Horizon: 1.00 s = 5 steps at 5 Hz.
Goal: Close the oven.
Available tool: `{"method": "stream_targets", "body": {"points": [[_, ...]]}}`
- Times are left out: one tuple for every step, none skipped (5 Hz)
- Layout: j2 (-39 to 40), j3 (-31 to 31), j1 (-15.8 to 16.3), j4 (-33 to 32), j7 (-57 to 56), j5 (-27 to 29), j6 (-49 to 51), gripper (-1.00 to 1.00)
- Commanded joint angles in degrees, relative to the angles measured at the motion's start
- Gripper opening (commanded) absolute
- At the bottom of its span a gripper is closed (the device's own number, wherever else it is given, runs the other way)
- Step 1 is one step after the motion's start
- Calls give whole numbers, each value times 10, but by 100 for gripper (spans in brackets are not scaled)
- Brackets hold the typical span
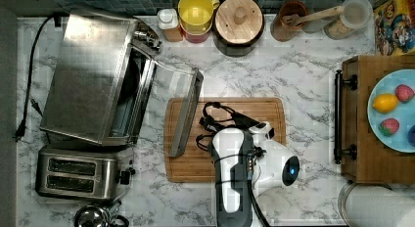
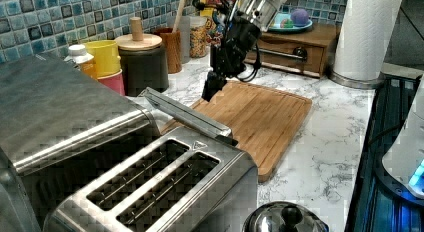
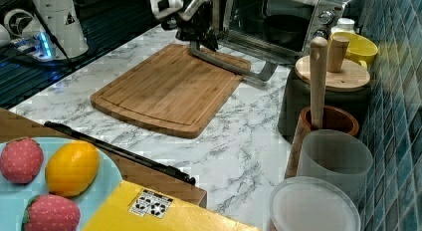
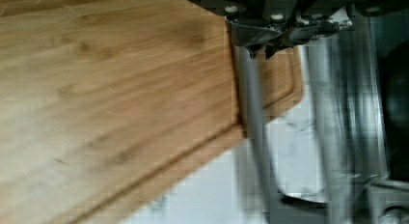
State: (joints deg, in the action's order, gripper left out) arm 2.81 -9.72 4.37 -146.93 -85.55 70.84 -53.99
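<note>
Top view: the oven (image 1: pixel 93 75) sits at 9 o'clock on the counter, its door (image 1: pixel 185 112) dropped open over the cutting board (image 1: pixel 254 139) edge. The gripper (image 4: pixel 263 43) is still short of the door's handle bar (image 4: pixel 253 127); the fingers are not on it. Step in hand: reaching for the handle. Next, likely 1 upward swing toward the oven.
</note>
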Motion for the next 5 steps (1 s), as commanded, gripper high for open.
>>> {"method": "stream_targets", "body": {"points": [[-32,12,8,14,-102,127,-6,-100],[-24,22,23,20,-102,125,-17,-100],[42,34,39,59,-38,46,2,-100],[83,48,51,83,-19,37,-3,-100],[40,56,45,58,-63,117,-19,-100]]}}
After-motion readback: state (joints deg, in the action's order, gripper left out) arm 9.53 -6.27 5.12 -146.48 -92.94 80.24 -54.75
